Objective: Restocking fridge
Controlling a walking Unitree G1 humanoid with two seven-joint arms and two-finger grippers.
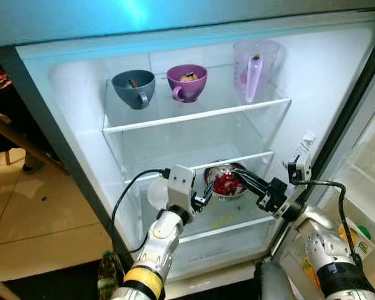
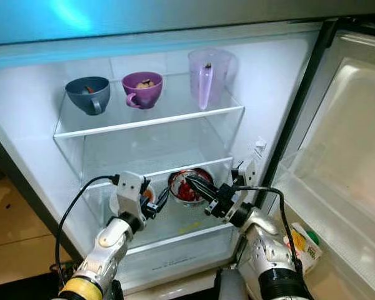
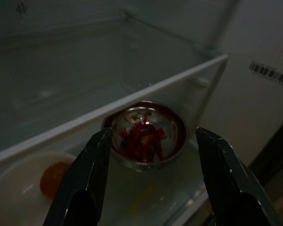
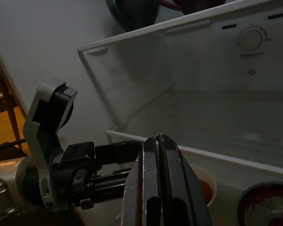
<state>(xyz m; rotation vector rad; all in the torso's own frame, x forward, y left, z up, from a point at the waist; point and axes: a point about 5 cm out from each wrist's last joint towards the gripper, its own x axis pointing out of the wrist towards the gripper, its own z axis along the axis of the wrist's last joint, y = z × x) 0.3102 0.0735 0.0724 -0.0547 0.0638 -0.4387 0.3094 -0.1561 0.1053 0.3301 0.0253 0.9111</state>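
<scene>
both arms reach into the open fridge point(image 1: 337, 81). nearest, the left gripper point(image 3: 151, 155) hovers with its fingers point(image 3: 92, 160) spread wide apart, holding nothing, aimed at the steel bowl of red pieces point(image 1: 227, 182) on the lower level. beside it the right gripper point(image 4: 161, 155) has its fingers pressed together with nothing between them, its tips short of the bowl's rim. left of the bowl sits a white dish point(image 3: 23, 183) with something orange in it. farther up, the glass shelf point(image 1: 194, 115) carries a grey cup point(image 1: 133, 87), a purple cup point(image 1: 187, 82) and a clear jug point(image 1: 254, 67).
</scene>
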